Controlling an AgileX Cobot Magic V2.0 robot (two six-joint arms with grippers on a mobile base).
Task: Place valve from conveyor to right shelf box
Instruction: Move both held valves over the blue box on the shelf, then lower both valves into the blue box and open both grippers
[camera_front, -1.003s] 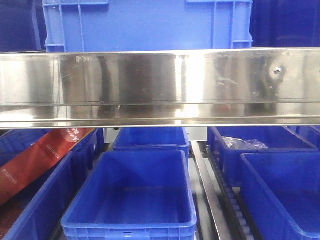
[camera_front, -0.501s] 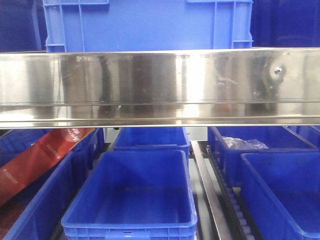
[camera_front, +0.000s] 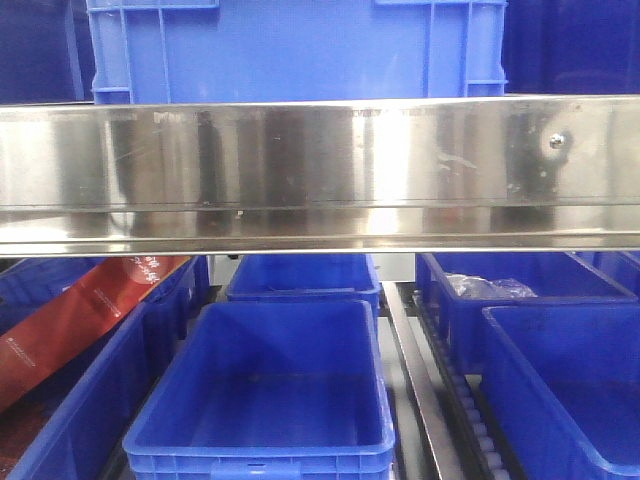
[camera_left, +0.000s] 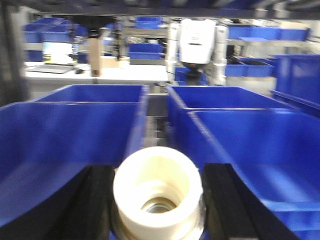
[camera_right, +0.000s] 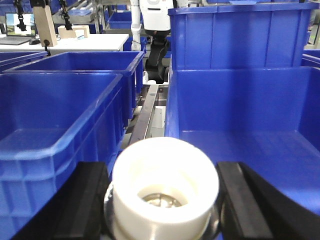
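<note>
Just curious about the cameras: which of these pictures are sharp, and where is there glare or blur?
Front-facing view: sharp, but bright glare streaks the steel shelf rail. Left wrist view: blurred all over, including the white cylinder. Right wrist view: blue bins crisp; its white cylinder slightly soft.

Left wrist view is blurry thruout: white machine (camera_left: 197, 42) in bkgd is smeared, no detail. Fingers of left gripper (camera_left: 158, 172) run off btm edge, so grip can't be told. The white cylinder (camera_left: 157, 192) between them is cropped at btm too; metal bit in its bore too dim to ID. Right wrist view: right gripper (camera_right: 161, 166) fingers & second white cylinder (camera_right: 165, 187) likewise cut by btm edge. Front view: steel beam (camera_front: 320, 170) hides what's behind it; top crate (camera_front: 300, 50) cropped at top edge; red pack (camera_front: 80, 320) cut by left edge; clear bag (camera_front: 490, 288) contents too small to tell.
</note>
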